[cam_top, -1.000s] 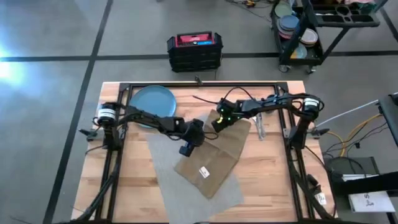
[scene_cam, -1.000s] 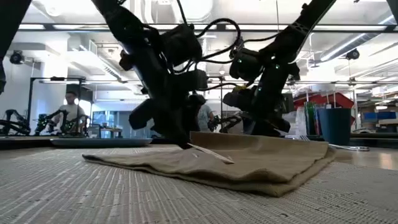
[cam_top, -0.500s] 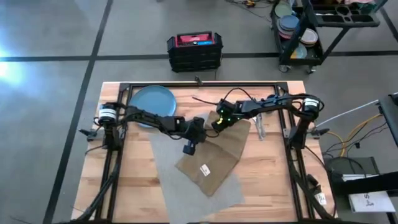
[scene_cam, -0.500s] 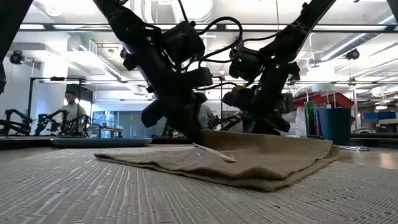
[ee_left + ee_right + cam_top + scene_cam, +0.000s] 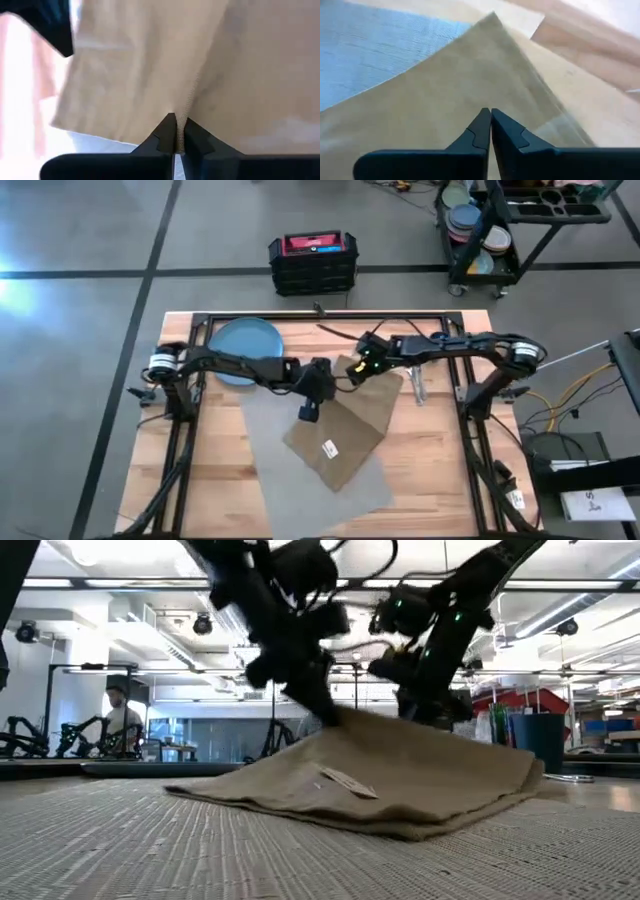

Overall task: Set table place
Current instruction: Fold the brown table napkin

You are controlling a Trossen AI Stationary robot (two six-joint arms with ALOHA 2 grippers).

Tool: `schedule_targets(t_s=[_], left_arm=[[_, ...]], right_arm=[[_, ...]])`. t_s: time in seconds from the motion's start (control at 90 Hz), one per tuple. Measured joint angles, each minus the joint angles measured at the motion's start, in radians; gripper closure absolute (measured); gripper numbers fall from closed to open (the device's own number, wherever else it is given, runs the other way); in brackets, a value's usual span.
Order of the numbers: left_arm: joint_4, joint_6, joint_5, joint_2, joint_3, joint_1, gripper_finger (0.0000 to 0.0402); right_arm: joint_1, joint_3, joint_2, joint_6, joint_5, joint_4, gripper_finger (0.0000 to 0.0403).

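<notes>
A tan folded napkin lies on the grey placemat, with its far edge raised into a peak. My left gripper is shut on the napkin's left edge. My right gripper is shut and empty above it near the far corner. The blue plate rests flat on the table at the far left. Silver cutlery lies on the wood right of the napkin. A dark-blue cup stands at the right. My left gripper pinches a hemmed edge of the napkin between its two shut fingers, coming from above. That edge is lifted and the cloth slopes down from it; its near part stays on the placemat. My right gripper is above the napkin near its far corner, with nothing between its two shut fingers. The cloth there lies smooth below the fingers.
A black frame runs round the table's far and side edges. Bare wood lies right of the placemat. Beyond the table stand a black case and a black cart with stacked dishes. A person shows far off.
Both grippers have risen, staying shut, only the left on the napkin, and shifted a little toward the far edge. The napkin's far edge has come up off the placemat into a sloping peak, while its near part has stayed lying flat.
</notes>
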Motion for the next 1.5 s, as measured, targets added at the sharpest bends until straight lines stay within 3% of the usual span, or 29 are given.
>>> schedule_targets(t_s=[0.456, 0.811, 1.067, 1.267, 1.5], left_arm=[[-0.196, 0.081, -0.109, -0.038, 0.168, 0.002, 0.0402], [-0.256, 0.128, -0.236, -0.059, 0.32, 0.0, 0.0402], [-0.316, 0.138, -0.308, -0.13, 0.349, -0.007, 0.0402], [-0.412, 0.071, -0.35, -0.226, 0.349, -0.06, 0.0401], [-0.587, -0.119, -0.427, -0.313, 0.349, -0.189, 0.0401]], right_arm=[[0.136, -0.002, -0.299, 0.053, 0.174, -0.218, 0.0403], [0.23, -0.023, -0.325, 0.132, 0.243, -0.303, 0.0403], [0.276, -0.024, -0.354, 0.196, 0.332, -0.376, 0.0403], [0.336, -0.025, -0.382, 0.214, 0.335, -0.425, 0.0403], [0.422, -0.024, -0.42, 0.273, 0.336, -0.43, 0.0403]])
